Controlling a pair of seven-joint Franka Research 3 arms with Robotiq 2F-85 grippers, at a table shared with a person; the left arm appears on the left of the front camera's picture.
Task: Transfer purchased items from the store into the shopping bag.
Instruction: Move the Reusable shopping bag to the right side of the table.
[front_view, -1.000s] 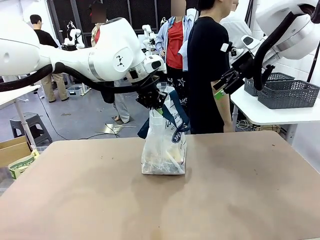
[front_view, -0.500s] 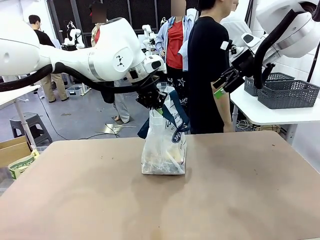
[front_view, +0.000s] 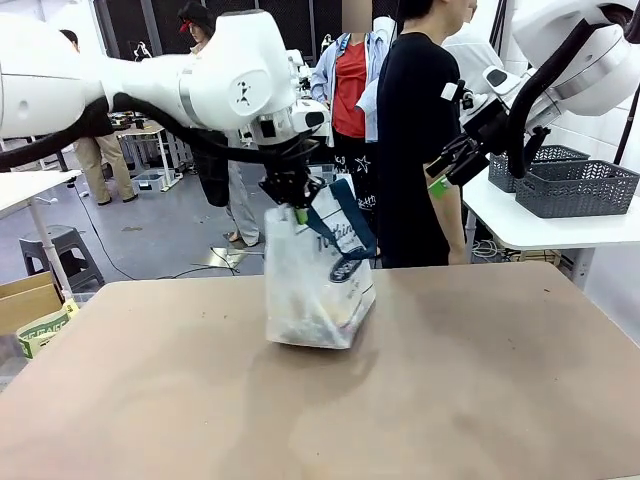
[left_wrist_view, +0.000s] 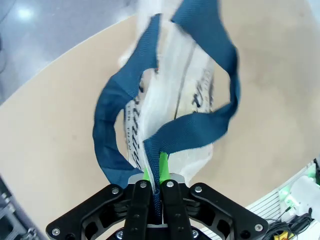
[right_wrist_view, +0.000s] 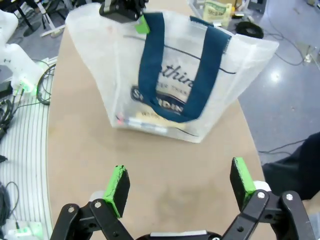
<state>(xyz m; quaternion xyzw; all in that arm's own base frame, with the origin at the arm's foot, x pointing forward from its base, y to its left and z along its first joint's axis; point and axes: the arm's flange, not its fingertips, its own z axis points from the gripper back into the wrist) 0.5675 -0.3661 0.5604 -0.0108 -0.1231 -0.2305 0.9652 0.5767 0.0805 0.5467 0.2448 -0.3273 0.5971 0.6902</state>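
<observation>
From the front, one shopping bag (front_view: 318, 290) is seen hung above the table (front_view: 480, 380), tilted, one navy handle (front_view: 345, 215) pinched in the left gripper (front_view: 296, 205). The right gripper (front_view: 445, 172) is held high at the right, jaws spread wide.

In the left wrist view, two handle loops are counted; one is clamped between the green pads (left_wrist_view: 163, 165).

In the right wrist view, two green pads (right_wrist_view: 118, 189) are held wide apart, nothing between them, the bag beyond.

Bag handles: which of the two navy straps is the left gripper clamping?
The strap pinched in the left gripper, curving loosely at the shopping bag top; the other strap hangs slack over the lettered side.
</observation>
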